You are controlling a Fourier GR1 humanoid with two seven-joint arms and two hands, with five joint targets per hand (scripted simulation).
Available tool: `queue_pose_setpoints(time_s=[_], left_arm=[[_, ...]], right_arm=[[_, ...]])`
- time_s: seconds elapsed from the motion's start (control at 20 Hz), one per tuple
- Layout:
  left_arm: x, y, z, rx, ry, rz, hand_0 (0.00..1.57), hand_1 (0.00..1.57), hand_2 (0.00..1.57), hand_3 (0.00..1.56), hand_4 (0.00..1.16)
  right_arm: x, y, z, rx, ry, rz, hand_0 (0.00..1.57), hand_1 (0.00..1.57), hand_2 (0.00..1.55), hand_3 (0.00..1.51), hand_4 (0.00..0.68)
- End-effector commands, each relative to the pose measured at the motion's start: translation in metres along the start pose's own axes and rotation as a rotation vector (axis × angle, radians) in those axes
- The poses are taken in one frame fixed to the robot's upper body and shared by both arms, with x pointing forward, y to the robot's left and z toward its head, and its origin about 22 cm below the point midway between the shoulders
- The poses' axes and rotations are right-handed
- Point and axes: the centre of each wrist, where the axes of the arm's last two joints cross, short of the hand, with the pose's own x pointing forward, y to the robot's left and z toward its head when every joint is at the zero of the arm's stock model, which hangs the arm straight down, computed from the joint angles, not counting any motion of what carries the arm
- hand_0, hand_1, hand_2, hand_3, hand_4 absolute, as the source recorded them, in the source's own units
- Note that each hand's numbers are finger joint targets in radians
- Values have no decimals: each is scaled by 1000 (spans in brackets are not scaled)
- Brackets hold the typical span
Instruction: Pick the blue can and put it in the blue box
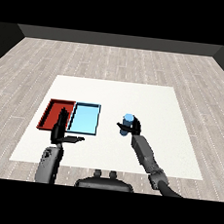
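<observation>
Item: blue can [128, 119], right of frame centre, upright, enclosed by the curled fingers of the right hand [132, 127]; whether it stood on the table or was raised off it could not be told.

Item: blue tray [84, 118], left of centre, held nothing; red tray [53, 114] touching its left side, likewise without contents.

Item: left hand [61, 132], lower left, fingers straight and relaxed, holding nothing, overlapping the trays' near edge.

Progress, as judged: grasp made; carry leftward to the blue tray and release remained.

Surface: white table [159, 104], plain.

Room: grey wood-plank floor [114, 63], dark wall [116, 40] across the upper frame.
</observation>
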Motion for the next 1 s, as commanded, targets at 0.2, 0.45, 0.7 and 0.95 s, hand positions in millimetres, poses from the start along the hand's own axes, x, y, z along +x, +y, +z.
queue_pose_setpoints(time_s=[0.2,0.45,0.7,0.95], left_arm=[[-2,-16,4,-13,-1,-10,0,0,0,0,0],[-4,-14,-5,-7,-12,-11,0,0,0,0,0],[6,-30,-2,-68,16,3,0,0,0,0,0],[-10,-39,-5,-109,33,70,0,0,0,0,0]], right_arm=[[4,9,5,24,-75,-4,1462,1462,1462,1311,453],[35,34,9,34,-182,101,1451,1451,1470,1345,486],[69,21,-12,84,-222,86,1452,1452,1475,1352,516],[70,46,-11,110,-274,65,1451,1451,1472,1377,532]])
